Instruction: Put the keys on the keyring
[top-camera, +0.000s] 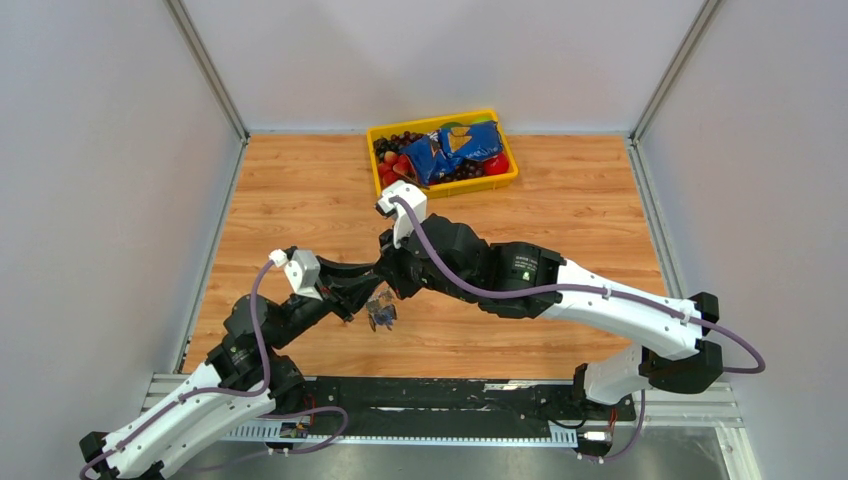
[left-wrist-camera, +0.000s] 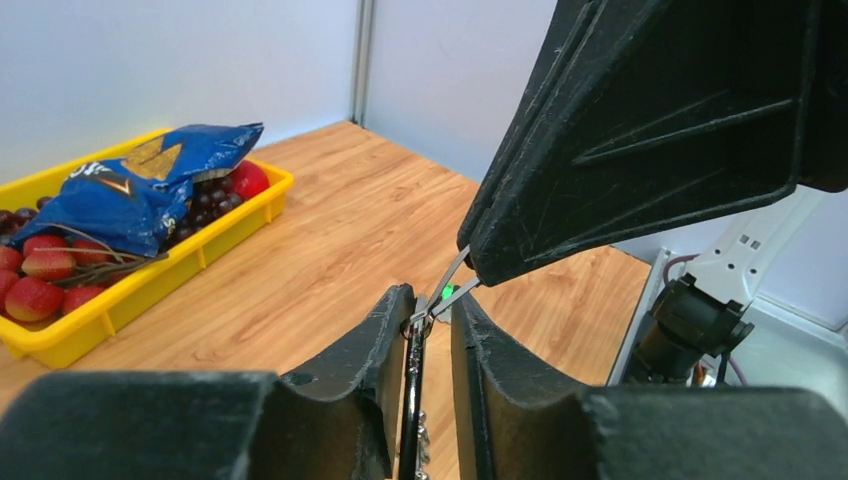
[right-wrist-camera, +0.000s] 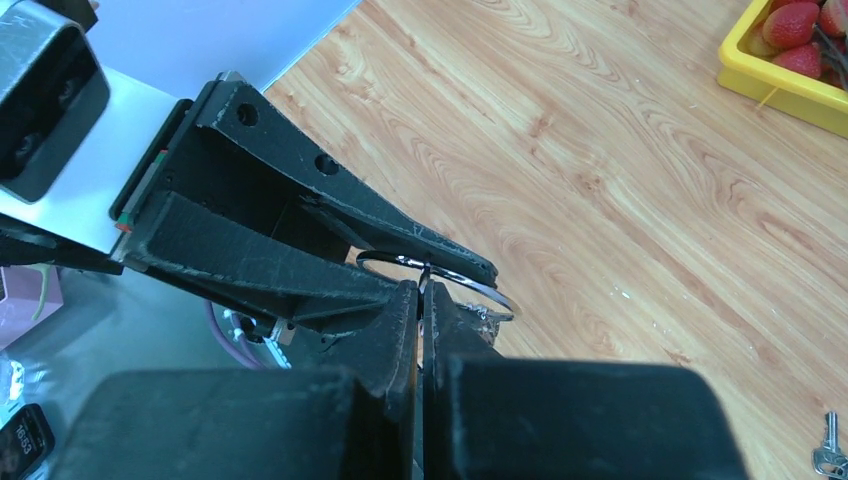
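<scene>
- The wooden desk (top-camera: 300, 200) carried the whole scene, and both arms met above its near middle.
- The right arm (top-camera: 620, 305) reached in from the right and the left arm (top-camera: 200, 400) from the left, with their tips almost touching.
- A yellow tray (top-camera: 505, 180) sat at the far edge with a blue snack bag (top-camera: 455, 150) and strawberries (left-wrist-camera: 35, 295) in it, well away from the work.
- The left fingers (left-wrist-camera: 405, 305) were clenched on the keyring (left-wrist-camera: 412, 380), which was held edge-on and raised off the desk.
- A small bunch of tagged keys (top-camera: 381, 316) hung beneath the ring, so it already bore some keys.
- The right fingers (right-wrist-camera: 415, 300) were pinched on a thin metal loop, whose end was angled down onto the top of the ring's wire.
- Loop and ring touched there.
- One loose key (right-wrist-camera: 828, 455) lay on the desk, far from both arms.
- My reading was that the task was partway through. The ring and the thin loop on it were both in hand, but the threading of the keys was not visibly done. At least the loose key was left to pick up and add.
</scene>
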